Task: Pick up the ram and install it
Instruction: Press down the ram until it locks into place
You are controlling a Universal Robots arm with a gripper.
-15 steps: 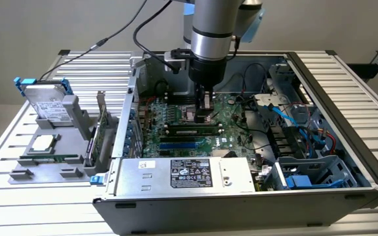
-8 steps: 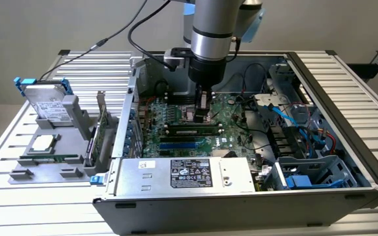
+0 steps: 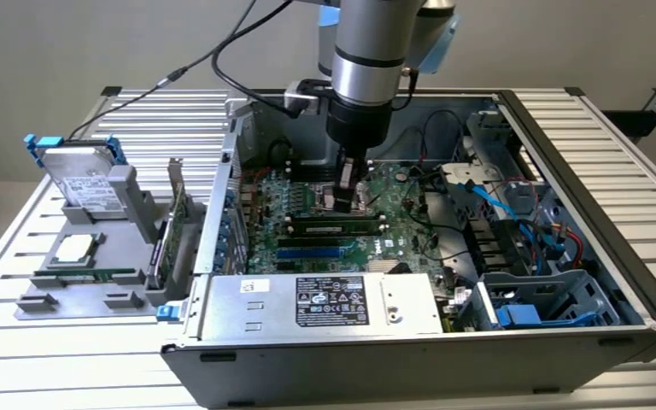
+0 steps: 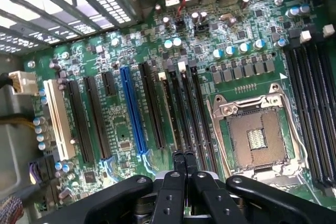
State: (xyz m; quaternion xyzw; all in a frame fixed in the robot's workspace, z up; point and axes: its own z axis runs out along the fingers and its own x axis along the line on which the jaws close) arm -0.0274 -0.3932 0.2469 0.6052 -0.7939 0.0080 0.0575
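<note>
The ram [image 3: 334, 226], a long green stick with black chips, stands on edge in a slot of the motherboard [image 3: 305, 201] inside the open computer case. My gripper [image 3: 345, 203] points straight down just above the ram's middle, shut, with nothing between its fingers. I cannot tell whether it touches the ram. In the wrist view the shut gripper [image 4: 184, 156] hangs over the long black memory slots [image 4: 184, 103], next to the bare CPU socket [image 4: 257, 135].
The power supply [image 3: 328, 303] fills the case's near side, and blue and red cables [image 3: 522, 213] lie at the exterior view's right. A grey fixture [image 3: 32, 303] left of the case holds a hard drive [image 3: 83, 184], a thin green strip [image 3: 89, 275] and a bracketed green card [image 3: 174, 222].
</note>
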